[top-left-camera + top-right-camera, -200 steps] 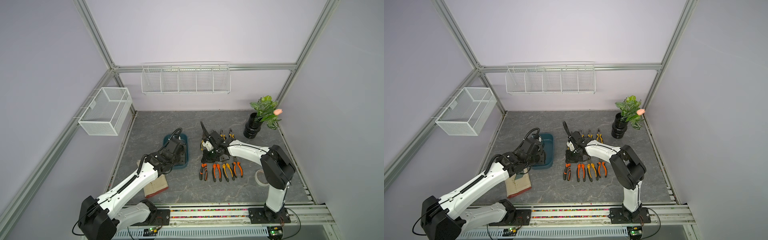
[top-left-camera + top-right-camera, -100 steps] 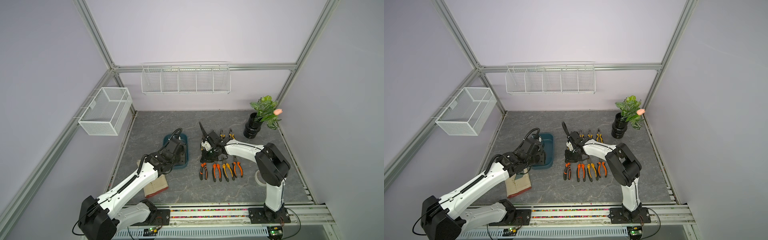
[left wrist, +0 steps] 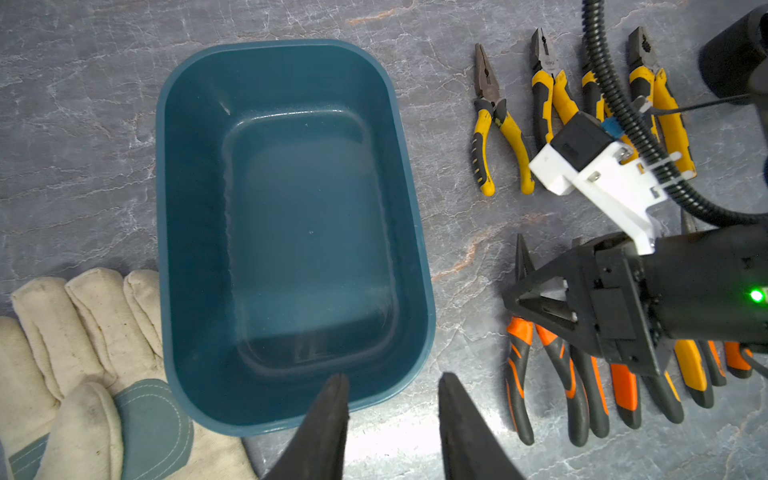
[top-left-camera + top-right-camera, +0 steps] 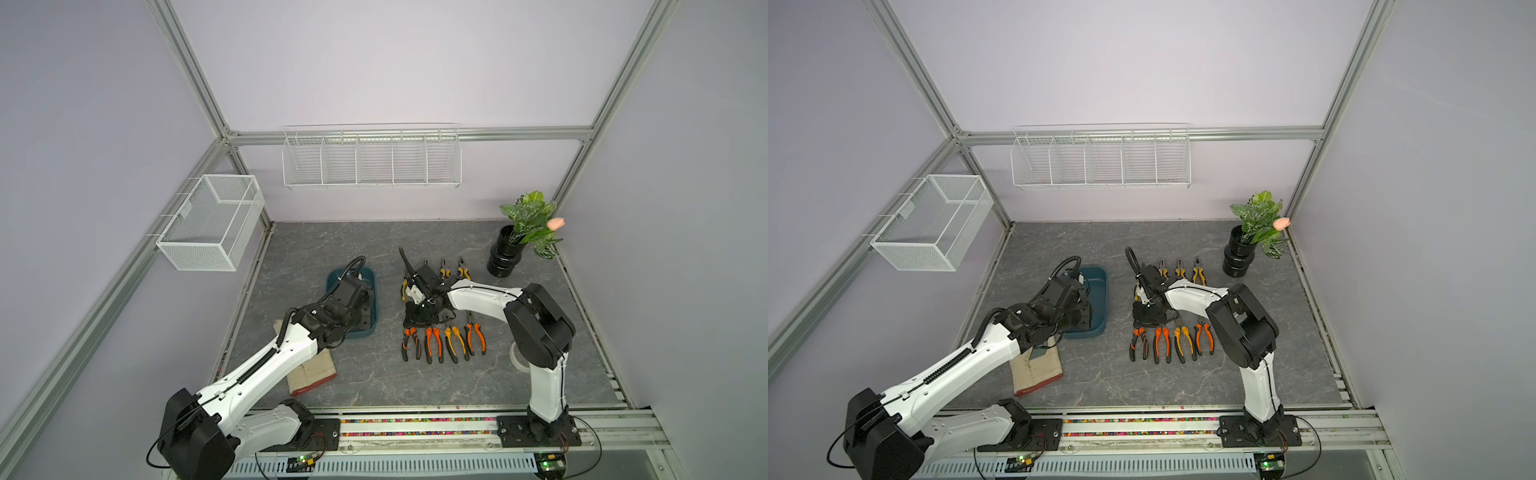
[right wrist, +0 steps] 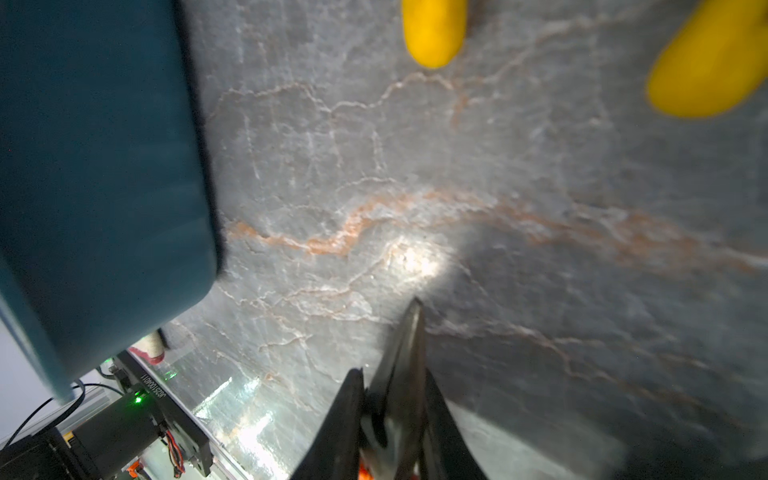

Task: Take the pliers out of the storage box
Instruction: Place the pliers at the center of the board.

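In both top views the box sits left of centre, and my left wrist view shows nothing in it. The pliers lie on the table right of centre, with the yellow pliers in a row above the orange pliers. My left gripper hangs over one end of the box's rim, fingers apart and empty. My right gripper straddles the metal nose of one orange pair, fingers narrowly parted. I cannot tell whether they pinch it.
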